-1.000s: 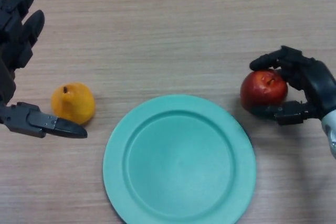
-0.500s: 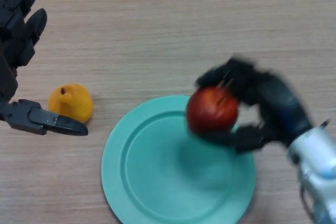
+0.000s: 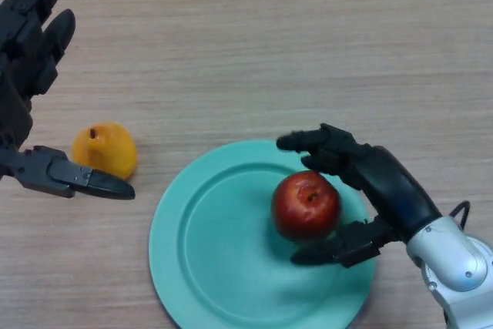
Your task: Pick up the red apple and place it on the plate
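The red apple (image 3: 306, 206) rests on the teal plate (image 3: 208, 267), in its right half. My right hand (image 3: 385, 190) reaches in from the lower right and brackets the apple. Its fingers (image 3: 320, 144) stretch out just beyond the apple's far side and its thumb (image 3: 331, 252) lies just below it. Both stand slightly apart from the fruit, so the hand is open. My left hand (image 3: 23, 59) is open at the far left edge, with its thumb (image 3: 81, 180) pointing right.
A yellow pear-like fruit (image 3: 104, 151) lies on the wooden table (image 3: 254, 44) left of the plate, just above my left thumb.
My right hand carried the apple from the table right of the plate leftward onto the plate, then loosened its fingers from it. The left hand has barely moved.
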{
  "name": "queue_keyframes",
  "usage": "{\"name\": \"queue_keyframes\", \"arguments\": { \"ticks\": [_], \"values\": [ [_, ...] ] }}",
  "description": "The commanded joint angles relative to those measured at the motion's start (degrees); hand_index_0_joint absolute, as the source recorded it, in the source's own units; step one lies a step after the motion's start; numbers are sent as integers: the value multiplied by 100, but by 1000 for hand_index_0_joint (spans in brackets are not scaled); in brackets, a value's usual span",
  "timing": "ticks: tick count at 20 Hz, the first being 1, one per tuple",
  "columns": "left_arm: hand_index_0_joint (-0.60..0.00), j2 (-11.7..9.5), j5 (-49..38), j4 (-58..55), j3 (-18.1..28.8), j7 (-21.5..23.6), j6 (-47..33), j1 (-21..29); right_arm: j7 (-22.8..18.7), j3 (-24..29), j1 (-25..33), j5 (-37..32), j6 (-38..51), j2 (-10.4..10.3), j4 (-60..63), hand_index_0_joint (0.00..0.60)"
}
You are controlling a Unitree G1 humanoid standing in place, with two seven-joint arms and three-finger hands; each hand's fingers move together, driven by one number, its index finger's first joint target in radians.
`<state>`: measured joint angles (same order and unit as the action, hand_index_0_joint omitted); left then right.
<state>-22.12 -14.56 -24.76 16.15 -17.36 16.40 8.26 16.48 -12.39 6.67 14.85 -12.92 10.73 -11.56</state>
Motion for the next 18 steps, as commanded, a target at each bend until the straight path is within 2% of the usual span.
{"name": "queue_keyframes", "arguments": {
  "ticks": [1, 4, 6, 10, 11, 13, 18],
  "values": [
    [0, -213, 28, -175, 284, 70, -787, 193, 33, 289, 300, -151, 553, 16, -391, 0],
    [0, -192, 32, -173, 279, 121, -879, 187, 239, 554, 401, -234, 277, 16, -542, 0],
    [0, -187, 24, -200, 270, 164, -911, 192, 444, 875, 658, -385, -313, 88, -863, 0],
    [0, -207, -54, -149, 333, 168, -929, 177, 495, 1560, 1065, -1185, -1209, 458, -1339, 0],
    [0, -241, -96, -149, 367, 199, -873, 212, 428, 1873, 1151, -1565, -1499, 636, -1512, 0],
    [0, -299, -137, -185, 383, 217, -727, 255, 321, 2153, 1076, -2007, -1748, 856, -1772, 0],
    [0, -345, -158, -277, 369, 195, -375, 323, 10, 2474, 890, -2666, -1889, 1076, -1982, 0]
  ]
}}
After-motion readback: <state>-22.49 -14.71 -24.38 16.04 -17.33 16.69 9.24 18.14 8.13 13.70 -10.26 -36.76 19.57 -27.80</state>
